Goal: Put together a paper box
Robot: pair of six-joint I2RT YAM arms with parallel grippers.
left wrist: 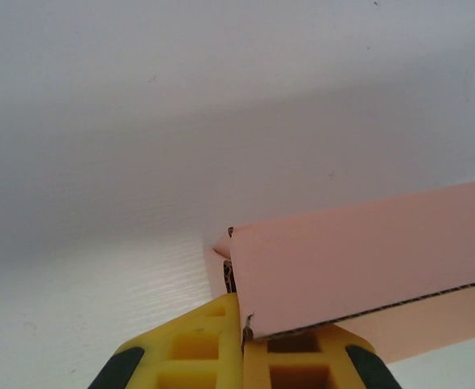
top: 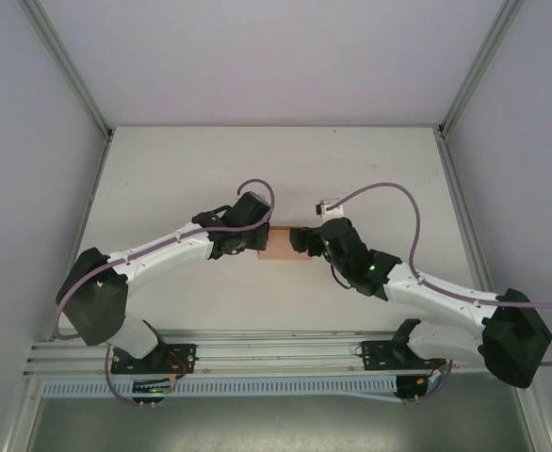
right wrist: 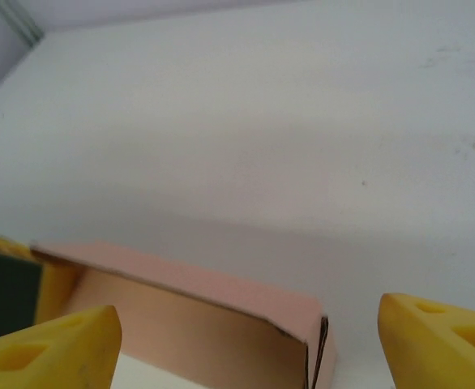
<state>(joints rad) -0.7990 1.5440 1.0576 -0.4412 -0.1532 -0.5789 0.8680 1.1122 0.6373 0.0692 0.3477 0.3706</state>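
**At mid-table, two grippers meet on one pink box**

Between the arms, the left gripper [top: 260,241] is clamped on the left end of the paper box [top: 278,247]. In the left wrist view its yellow fingers [left wrist: 197,348] press together with the card's corner edge nipped between them, and the left gripper [left wrist: 242,340] holds the paper box [left wrist: 367,259] so that its long pink face runs away to the right.

The right gripper [top: 300,241] stands at the box's right end with its jaws wide apart. In the right wrist view its two yellow fingertips [right wrist: 59,348] sit well to either side of the paper box [right wrist: 189,304], neither touching it, so the right gripper [right wrist: 250,328] grips nothing.

By count there is one box, two grippers, two arms and two purple cables, one looping over each wrist.

Each arm rises from its base at the near edge and bends outward at the elbow, then reaches inward and far toward the centre. The two arms roughly mirror one another, with their wrists almost meeting.

The box is a small flat rectangular shape of salmon-pink card, its long side running left to right on the white table [top: 182,179]. A dark slit shows at its right-hand corner in the right wrist view. I cannot tell what, if anything, is inside it.
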